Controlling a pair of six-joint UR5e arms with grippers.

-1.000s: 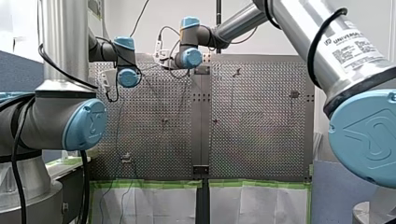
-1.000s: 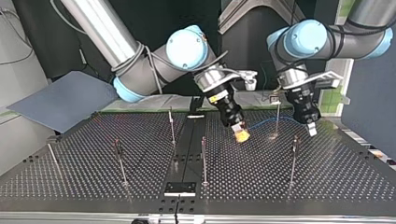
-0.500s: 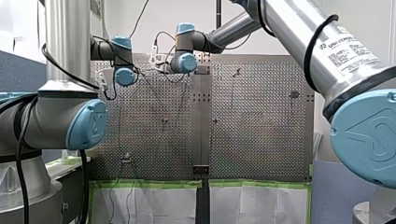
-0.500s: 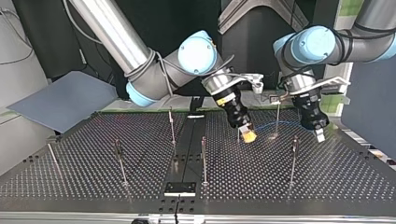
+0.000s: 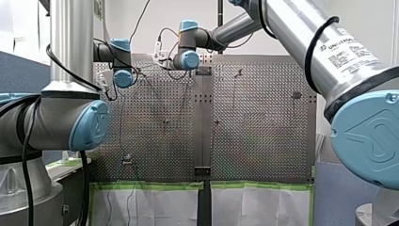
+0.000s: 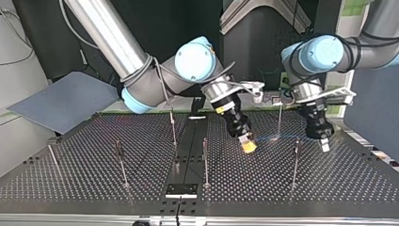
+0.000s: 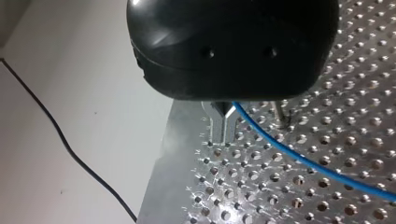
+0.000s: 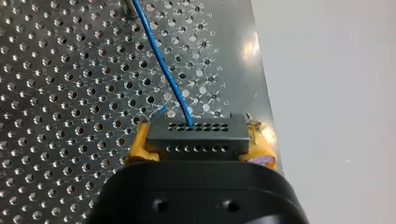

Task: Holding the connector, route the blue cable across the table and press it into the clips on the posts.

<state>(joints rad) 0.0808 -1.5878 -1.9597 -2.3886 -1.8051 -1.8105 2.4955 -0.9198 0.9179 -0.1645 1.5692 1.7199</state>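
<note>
My right hand (image 8: 200, 139) was clenched on the connector (image 8: 196, 147), a dark grey flat block with two rows of small round holes. It was held between soft yellow pads (image 8: 140, 145). The thin blue cable (image 8: 164, 70) left the upper row of holes and ran ahead of this hand over the worktop (image 8: 56, 93), a shiny metal plate full of regular holes. It reached the foot of a thin metal post (image 8: 127, 8), whose upper part was cut off. A short blue end curled just beside the connector.

My left hand (image 7: 221, 125) had a rounded black body. Its two narrow metal fingers (image 7: 213, 126) were pressed nearly together on the cable, which came out at their root and went away to one side, low over the plate. The black body hid how the cable sat between them.

In the top view the cable was only a faint blue line between the two hands. The tops of the posts (image 6: 205, 160) there were too small to make out.
</note>
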